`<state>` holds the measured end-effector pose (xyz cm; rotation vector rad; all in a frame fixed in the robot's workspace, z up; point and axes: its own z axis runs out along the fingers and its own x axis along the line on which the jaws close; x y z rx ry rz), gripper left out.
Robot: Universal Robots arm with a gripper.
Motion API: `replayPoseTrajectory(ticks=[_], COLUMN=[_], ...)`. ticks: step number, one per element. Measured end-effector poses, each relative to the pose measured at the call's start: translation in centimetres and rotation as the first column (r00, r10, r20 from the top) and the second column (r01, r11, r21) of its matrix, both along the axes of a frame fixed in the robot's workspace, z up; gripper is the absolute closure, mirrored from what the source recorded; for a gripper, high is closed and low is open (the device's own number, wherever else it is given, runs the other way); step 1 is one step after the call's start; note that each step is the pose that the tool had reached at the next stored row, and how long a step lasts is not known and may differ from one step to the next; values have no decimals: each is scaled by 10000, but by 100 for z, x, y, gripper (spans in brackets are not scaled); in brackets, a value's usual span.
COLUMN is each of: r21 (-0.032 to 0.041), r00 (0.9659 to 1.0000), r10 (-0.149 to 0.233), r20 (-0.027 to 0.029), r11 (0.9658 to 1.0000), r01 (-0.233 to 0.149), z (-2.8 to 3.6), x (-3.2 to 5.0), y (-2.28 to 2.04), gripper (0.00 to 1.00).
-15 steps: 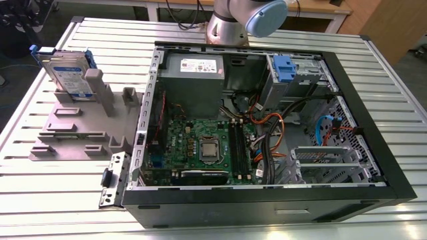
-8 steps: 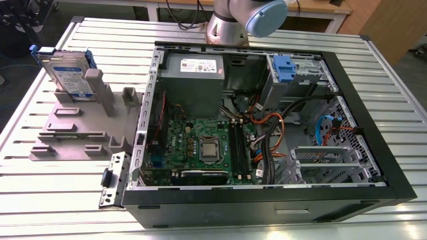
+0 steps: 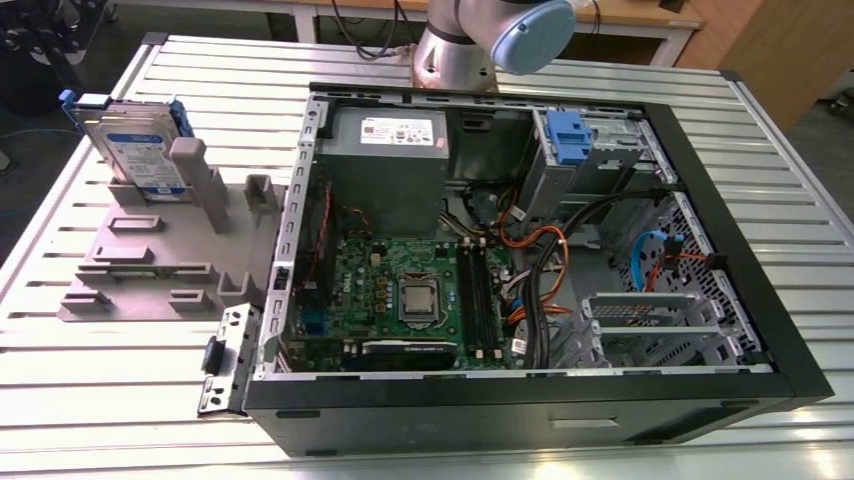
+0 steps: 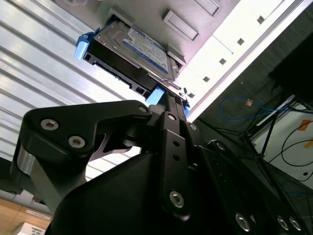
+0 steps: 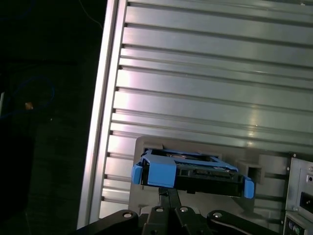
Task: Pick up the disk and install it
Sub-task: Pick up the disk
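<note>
gripper (image 5: pixel 168 195) at disk (image 5: pixel 195 172) edge, possibly touching

a robotics lab or workshop: ribbed metal table (image 3: pixel 134 400), opened computer case (image 3: pixel 534 425), robot arm (image 3: pixel 481 40).

Item counts for the work cell, by kind.
One disk (image 3: pixel 138 150), one grey holder (image 3: pixel 160 250), one open computer case (image 3: pixel 534 412) with one power supply (image 3: pixel 387 160) and one motherboard (image 3: pixel 400 290), one robot arm (image 3: pixel 487 40), one bench (image 3: pixel 120 400).
</note>
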<state>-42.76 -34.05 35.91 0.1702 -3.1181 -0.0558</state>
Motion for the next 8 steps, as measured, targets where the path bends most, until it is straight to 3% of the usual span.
replayPoseTrajectory(ticks=[8], r21=[0], r00=[9994], r10=[355], r20=[0], r11=[9994], r01=[-355], z=[0], x=[0], y=[0], gripper=[89])
